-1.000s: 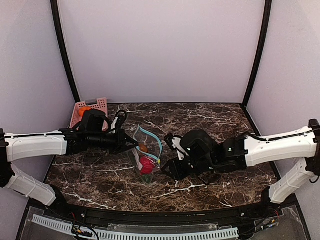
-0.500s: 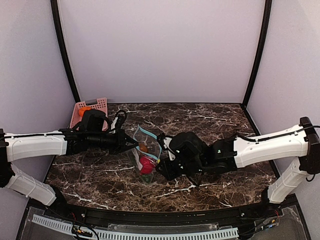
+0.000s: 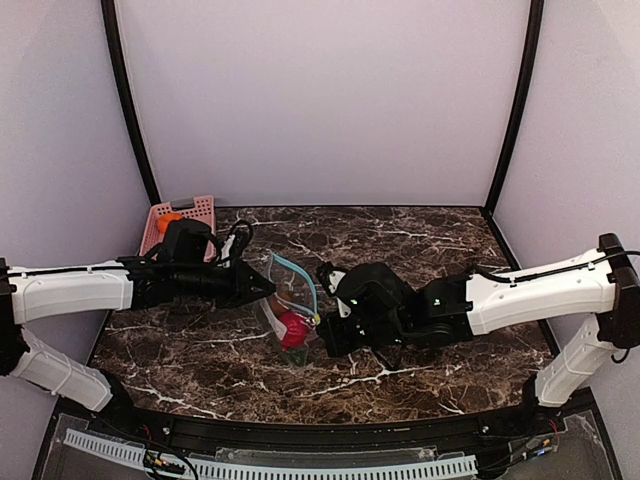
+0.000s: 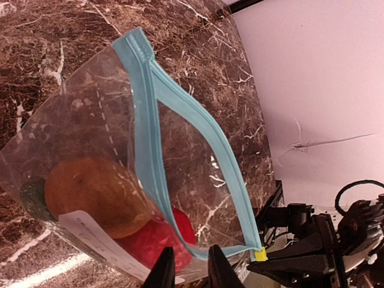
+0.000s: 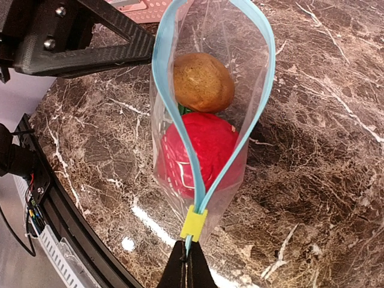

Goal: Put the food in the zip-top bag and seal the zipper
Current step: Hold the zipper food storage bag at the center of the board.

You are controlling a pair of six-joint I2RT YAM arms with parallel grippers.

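Right claw point(image 5: 187, 264) pinched shut on the zipper point(image 4: 143, 120) end, just below the yellow slider point(image 5: 193, 223). Left claw point(image 4: 191, 270): fingers slightly parted about the bag point(image 3: 290, 305) edge; whether it grips cannot be told. The bag stands at frame centre on the table point(image 5: 312, 150), holding the red fruit point(image 5: 204, 150) and the brown fruit point(image 5: 203, 83).

White-shelled arms point(image 3: 70, 288) end in black wrists point(image 3: 190, 272) with looped black cables point(image 3: 240, 236).

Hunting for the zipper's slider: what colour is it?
Yellow slider on the zip-top bag's teal zipper; right wrist view shows it best.
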